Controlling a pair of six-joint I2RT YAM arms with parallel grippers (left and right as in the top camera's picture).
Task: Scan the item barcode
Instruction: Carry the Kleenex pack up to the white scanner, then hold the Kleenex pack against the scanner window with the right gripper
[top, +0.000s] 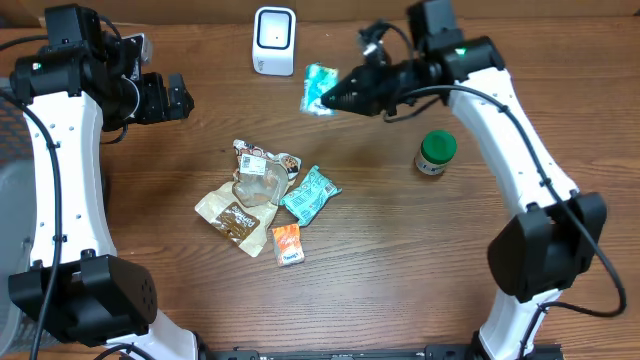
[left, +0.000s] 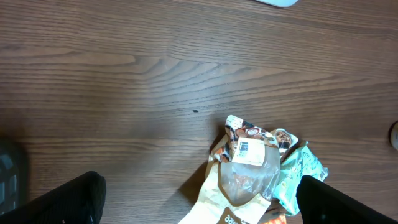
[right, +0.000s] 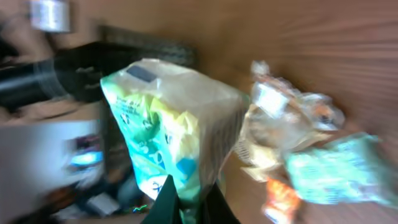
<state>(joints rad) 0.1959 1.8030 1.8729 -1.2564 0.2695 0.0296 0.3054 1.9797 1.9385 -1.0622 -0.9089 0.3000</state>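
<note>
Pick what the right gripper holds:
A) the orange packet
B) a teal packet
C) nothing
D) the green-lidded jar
B: the right gripper is shut on the teal packet near the scanner, while the jar and orange packet lie apart from it.

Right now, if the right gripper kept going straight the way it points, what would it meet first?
Probably nothing soon. The right gripper, shut on the teal packet, points left and looks set to pass just clear of the scanner, over bare table. Its height is unclear from overhead.
</note>
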